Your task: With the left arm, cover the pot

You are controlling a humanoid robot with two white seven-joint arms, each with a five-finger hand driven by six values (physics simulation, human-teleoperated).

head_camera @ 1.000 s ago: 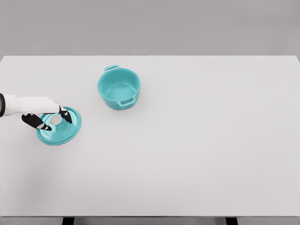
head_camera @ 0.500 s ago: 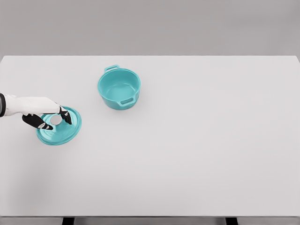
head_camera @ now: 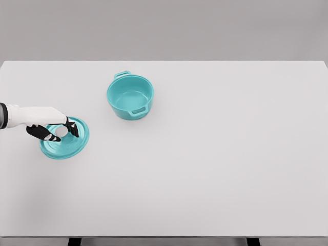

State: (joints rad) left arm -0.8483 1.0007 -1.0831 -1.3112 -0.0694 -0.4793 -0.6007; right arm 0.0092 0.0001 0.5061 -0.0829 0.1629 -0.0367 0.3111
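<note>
At the left edge of the frame, a little above the middle, the left hand [head_camera: 51, 129] reaches in over the lid [head_camera: 65, 138], its dark fingers [head_camera: 72, 128] curled around the pale round knob [head_camera: 61, 131] at the lid's middle. That looks like a grasp on the knob, the sensible hold for carrying a lid level, though whether the pads truly press on it is too small to tell. The lid lies on the white table [head_camera: 215, 154], dome up. Whether it has left the surface cannot be made out.

Up and to the right, well apart from the lid, the teal pot [head_camera: 130, 96] stands upright and open, its two handles at the upper left and lower right of its rim. It is uncovered, so the lid must be carried across and set on the rim.

Only the wrist and hand show; the forearm is cut off by the frame's left edge. No right arm appears anywhere.
</note>
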